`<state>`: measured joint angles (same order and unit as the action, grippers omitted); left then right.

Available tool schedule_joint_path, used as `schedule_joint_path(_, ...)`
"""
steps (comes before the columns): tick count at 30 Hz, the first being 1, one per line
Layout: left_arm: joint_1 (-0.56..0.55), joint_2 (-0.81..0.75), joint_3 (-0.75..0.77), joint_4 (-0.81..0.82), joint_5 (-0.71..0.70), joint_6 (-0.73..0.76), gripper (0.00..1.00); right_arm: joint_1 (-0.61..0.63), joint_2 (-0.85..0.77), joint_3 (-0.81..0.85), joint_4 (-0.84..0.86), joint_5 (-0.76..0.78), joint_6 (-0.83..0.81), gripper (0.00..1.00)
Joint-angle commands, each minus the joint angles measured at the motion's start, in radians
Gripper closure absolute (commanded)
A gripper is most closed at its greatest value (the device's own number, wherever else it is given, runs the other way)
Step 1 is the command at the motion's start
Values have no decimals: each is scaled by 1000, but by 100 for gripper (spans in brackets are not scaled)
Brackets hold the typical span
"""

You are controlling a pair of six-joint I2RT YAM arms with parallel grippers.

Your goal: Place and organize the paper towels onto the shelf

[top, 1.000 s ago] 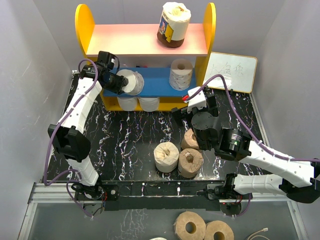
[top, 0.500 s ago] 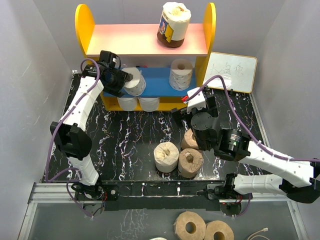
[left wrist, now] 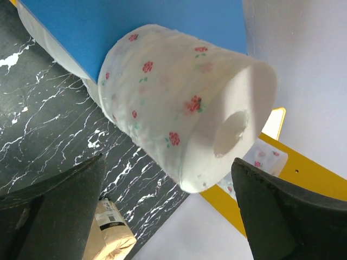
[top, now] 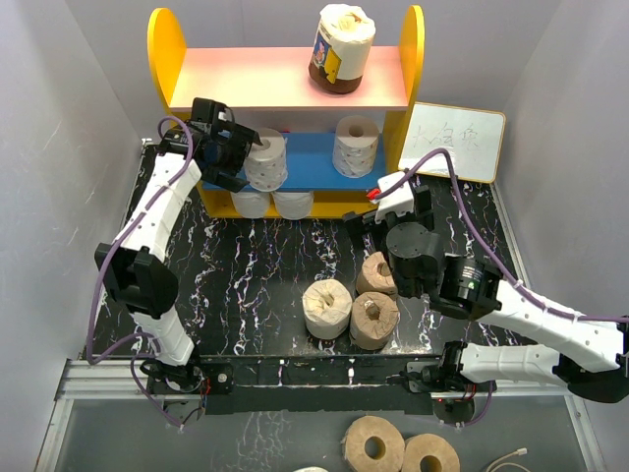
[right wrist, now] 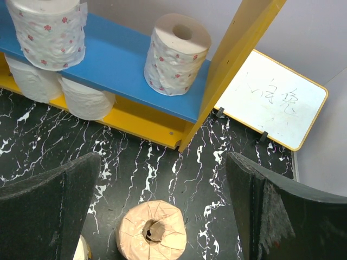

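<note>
White roll (left wrist: 179, 103) upright on left of blue board (top: 310, 157), set there to fill the lower tier, flanked by left gripper (top: 239, 157) spread, seemingly clear of it; right gripper (right wrist: 162, 162) spread, empty, poised over tan roll (right wrist: 152, 230) on surface (top: 265, 265), seemingly for next pick.

Flowered white roll (top: 265, 160) upright on shelf (top: 313, 163), blue board's left end

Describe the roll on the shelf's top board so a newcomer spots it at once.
Find the yellow-sided shelf at the table's back. On its pink upper board, right of centre, one roll stands alone. Its printed wrapper with a dark brown band sets it apart from the white flowered rolls on the blue board.
</note>
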<state>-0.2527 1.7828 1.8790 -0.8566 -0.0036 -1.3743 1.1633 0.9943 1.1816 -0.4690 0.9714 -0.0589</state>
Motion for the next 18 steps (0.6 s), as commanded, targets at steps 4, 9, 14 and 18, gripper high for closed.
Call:
schedule_joint_path(4, -6, -209, -106, 91, 63, 62, 1, -2, -43, 18, 77, 3, -22, 2)
schedule_joint_path(9, -17, -331, -235, 130, 17, 232, 1, -2, -51, 33, 43, -10, -22, 1)
schedule_joint_path(14, -65, -393, -272, 98, -91, 583, 1, -2, 15, 194, -273, -280, 60, 1)
schedule_joint_path(18, -88, -395, -295, 98, -60, 1019, 1, -2, 124, 294, -535, -478, 124, 1)
